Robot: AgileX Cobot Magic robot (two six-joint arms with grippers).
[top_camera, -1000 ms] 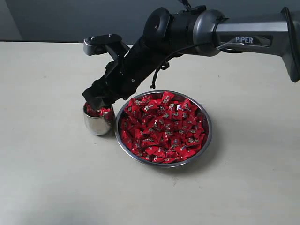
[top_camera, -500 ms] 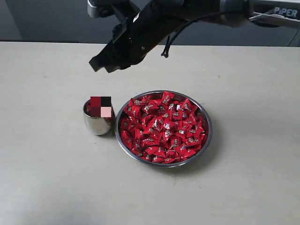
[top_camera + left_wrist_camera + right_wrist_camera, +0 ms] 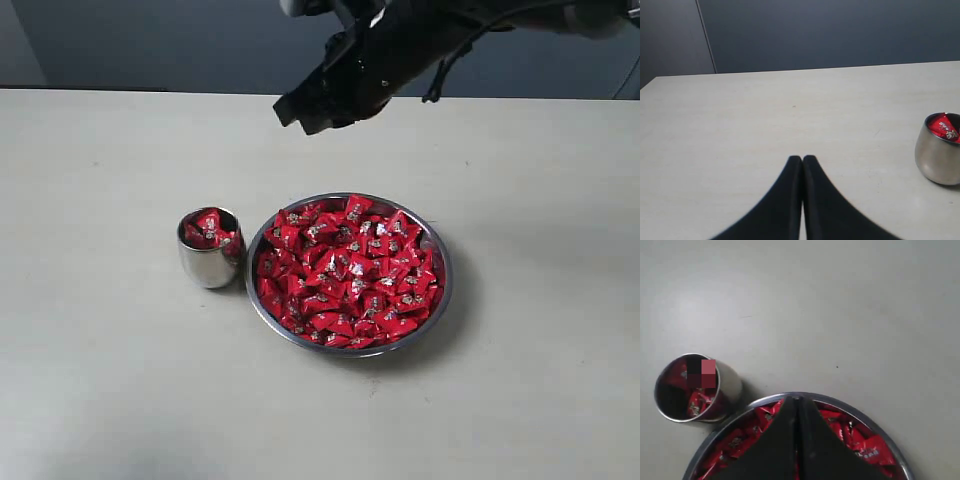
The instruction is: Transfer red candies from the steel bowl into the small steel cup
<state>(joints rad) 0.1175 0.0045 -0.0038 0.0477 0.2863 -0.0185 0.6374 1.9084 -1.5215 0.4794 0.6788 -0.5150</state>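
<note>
My right gripper [image 3: 302,112] hangs high at the bowl's [image 3: 448,275] 12 o'clock, tips pressed together, seemingly empty, clear to dip into the candies [image 3: 345,270]; the cup [image 3: 208,268], part-filled, sits at 9 o'clock, close for short carries; my left gripper [image 3: 802,160] rests closed, aside.

Table [image 3: 110,400]: pale beige-grey top, matte, faint marks; fills most of ext. view.
Wall [image 3: 150,40]: dark blue-grey, plain, behind table's far edge; vert. seam [image 3: 705,36] btw. two panels.
Light: soft, diffuse.
</note>
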